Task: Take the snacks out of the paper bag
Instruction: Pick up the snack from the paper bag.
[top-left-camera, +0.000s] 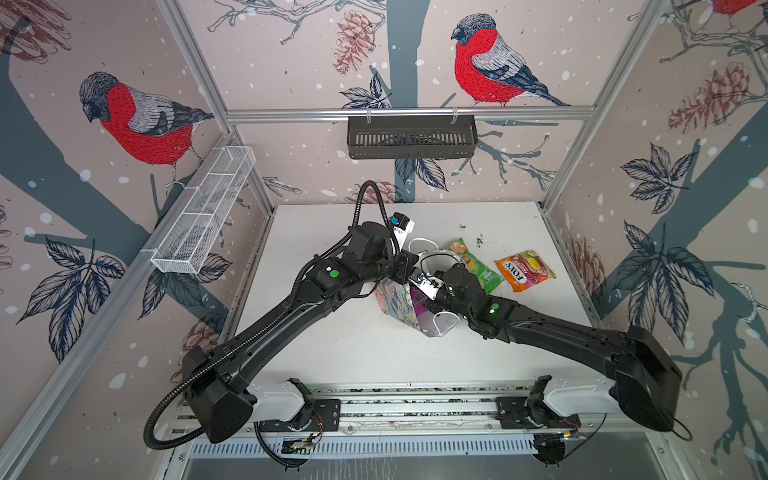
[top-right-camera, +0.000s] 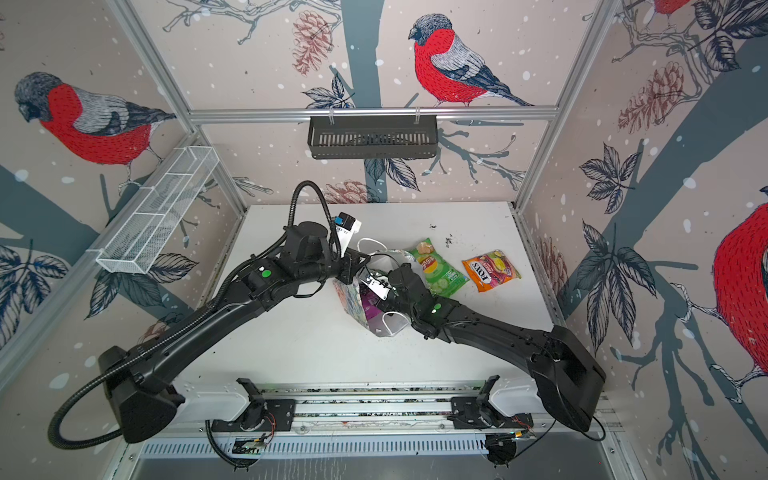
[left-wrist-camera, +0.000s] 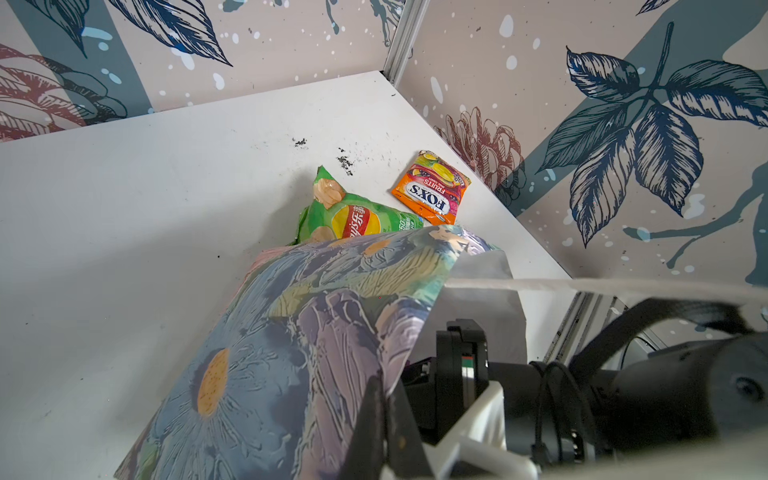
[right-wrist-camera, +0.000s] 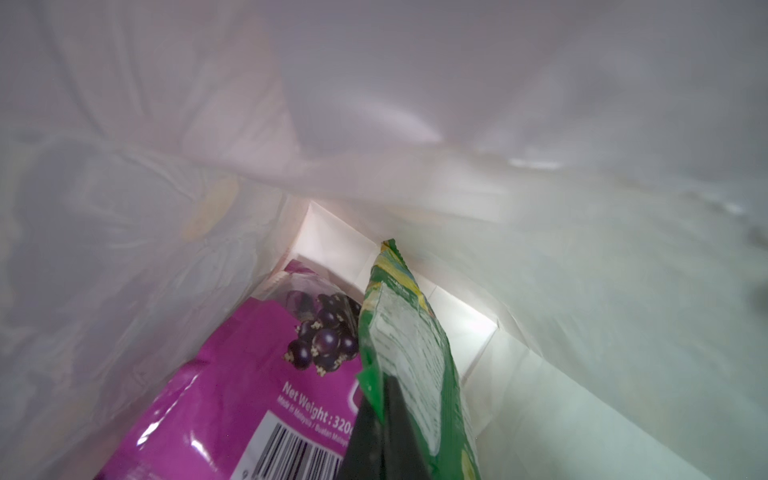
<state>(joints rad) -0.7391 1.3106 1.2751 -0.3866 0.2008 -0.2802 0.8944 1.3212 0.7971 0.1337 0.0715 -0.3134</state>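
The floral paper bag (top-left-camera: 395, 301) leans in the middle of the white table (top-left-camera: 332, 353), mouth up. My left gripper (left-wrist-camera: 384, 386) is shut on the bag's (left-wrist-camera: 291, 353) rim. My right gripper (right-wrist-camera: 384, 399) is down inside the bag, shut on a yellow-green packet (right-wrist-camera: 409, 340). A purple packet (right-wrist-camera: 232, 374) lies beside it against the white inner wall (right-wrist-camera: 582, 374), and a bit of it shows in a top view (top-right-camera: 368, 303). Out on the table, just right of the bag, lie the big green chip bag (top-left-camera: 478, 266) (left-wrist-camera: 357, 216) and the orange packet (top-left-camera: 525, 270) (left-wrist-camera: 432, 189).
A black slotted basket (top-left-camera: 411, 137) hangs on the back wall and a white wire basket (top-left-camera: 203, 212) on the left wall. Dark crumbs (top-left-camera: 478, 239) dot the table behind the green chip bag. Both arms cross over the table's front half.
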